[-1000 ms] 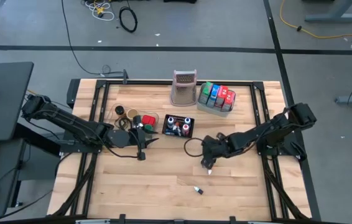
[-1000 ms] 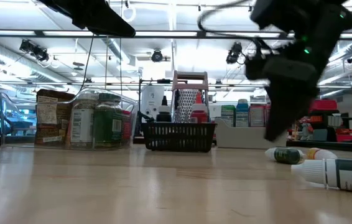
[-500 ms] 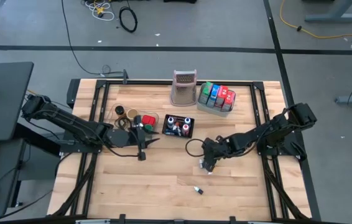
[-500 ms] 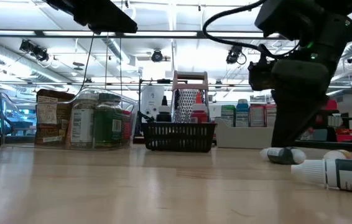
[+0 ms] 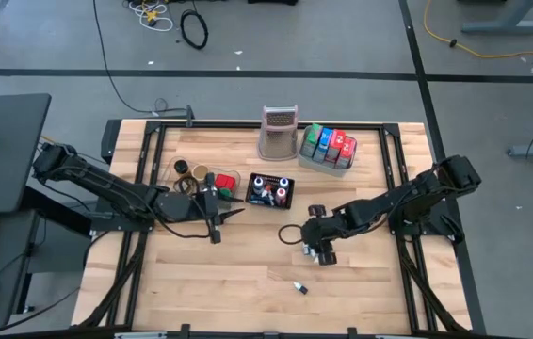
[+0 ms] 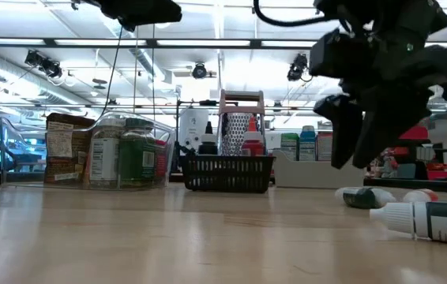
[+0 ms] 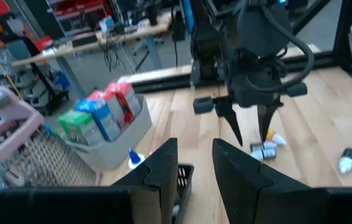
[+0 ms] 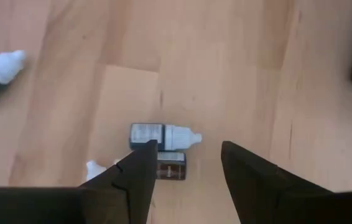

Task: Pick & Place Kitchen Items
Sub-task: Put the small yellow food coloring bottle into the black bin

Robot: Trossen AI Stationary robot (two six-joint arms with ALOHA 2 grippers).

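Note:
Two tiny bottles (image 5: 322,254) lie side by side on the table: one with a white cap (image 8: 163,135) and a brown one (image 8: 171,167). My right gripper (image 5: 318,247) hovers just above them, open and empty, a finger on either side of them (image 8: 185,171). The left wrist view shows it open over the pair (image 7: 250,134). A third tiny bottle (image 5: 298,287) lies nearer the front edge. My left gripper (image 5: 226,222) is open and empty, raised beside the jars (image 5: 221,188) at the table's left middle.
A black mesh basket (image 5: 271,179) with colour-capped bottles stands at mid-table. Behind it are the tall grater (image 5: 280,132) and a grey tray (image 5: 325,162) of red, blue and green packets. A clear tub (image 6: 26,158) with jars stands at the left. Bare wood lies toward the front edge.
My right gripper went down to the two bottles on the table, then rose a little and turned. Its fingers, seen as one column before, now stand apart. The bottles lie about where they were.

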